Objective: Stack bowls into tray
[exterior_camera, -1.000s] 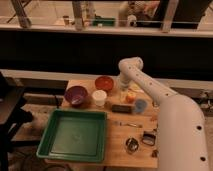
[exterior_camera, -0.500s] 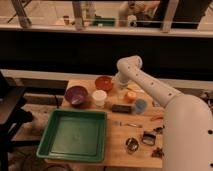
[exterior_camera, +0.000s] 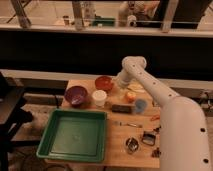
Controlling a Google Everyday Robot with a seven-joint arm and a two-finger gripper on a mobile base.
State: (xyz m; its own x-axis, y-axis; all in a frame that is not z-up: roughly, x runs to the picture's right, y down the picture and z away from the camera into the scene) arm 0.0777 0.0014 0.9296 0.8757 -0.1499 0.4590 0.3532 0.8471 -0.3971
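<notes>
An orange-red bowl (exterior_camera: 104, 83) sits at the back of the wooden table. A dark purple bowl (exterior_camera: 76, 94) sits to its left, nearer the front. The green tray (exterior_camera: 73, 135) lies empty at the front left of the table. My gripper (exterior_camera: 119, 85) hangs at the end of the white arm just right of the orange-red bowl, close to its rim. A white cylindrical cup (exterior_camera: 99, 97) stands between the two bowls and the tray.
A small light-blue cup (exterior_camera: 140, 105), an orange object (exterior_camera: 130, 96) and a dark block (exterior_camera: 121, 108) lie right of the bowls. A utensil (exterior_camera: 127, 124), a small metal cup (exterior_camera: 131, 145) and small items (exterior_camera: 149, 137) lie at the front right. A dark chair (exterior_camera: 10, 110) stands left.
The arm has barely moved and the gripper is about as far from the orange-red bowl as before. The bowls, cups and tray have not moved.
</notes>
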